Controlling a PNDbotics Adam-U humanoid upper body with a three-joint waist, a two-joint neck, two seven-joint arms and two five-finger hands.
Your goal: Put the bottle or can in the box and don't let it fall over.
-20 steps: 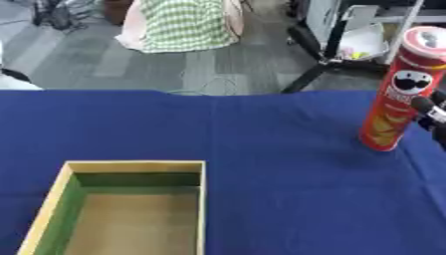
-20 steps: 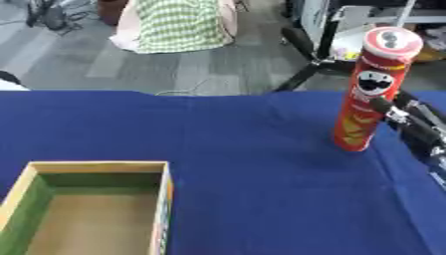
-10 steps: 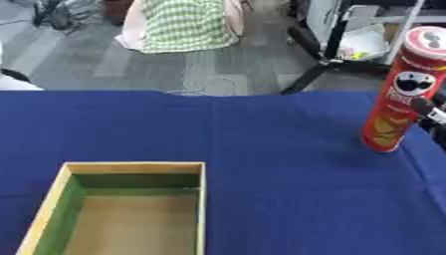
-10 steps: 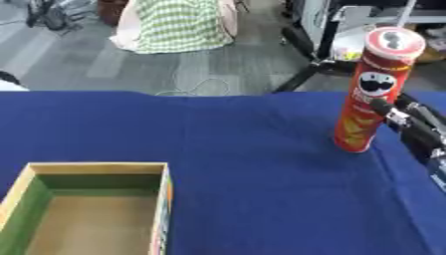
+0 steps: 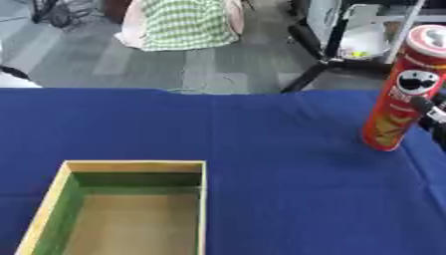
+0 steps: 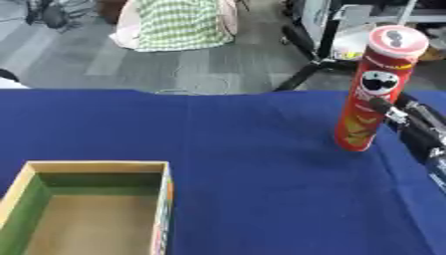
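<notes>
A table covered in a dark blue cloth (image 6: pixel 226 149) fills most of the scene, with a grey floor beyond its far edge. On that floor, past the far edge, sits a heap of green-and-white checked fabric (image 5: pixel 184 22) over something pink, and further right the black legs of a stand (image 6: pixel 306 60) spread out.

A tall red crisp can (image 6: pixel 373 89) with a pale lid stands upright on the cloth near the far right corner of the table. It carries a round face logo on its upper half and yellow markings lower down.

The robot's right hand (image 6: pixel 418 130) comes in from the right edge of the table, black with silver parts. One finger (image 6: pixel 382 106) reaches the can's right side about halfway up and appears to touch it. The rest of the hand is cut off by the picture edge, so it cannot be told whether the hand is open or closed round the can.

An open box (image 5: pixel 126 209) sits at the near left corner of the table, well apart from the can. It has pale wooden rims, green inner walls and a plain tan floor, and its near end runs out of view.

The left hand does not show
</notes>
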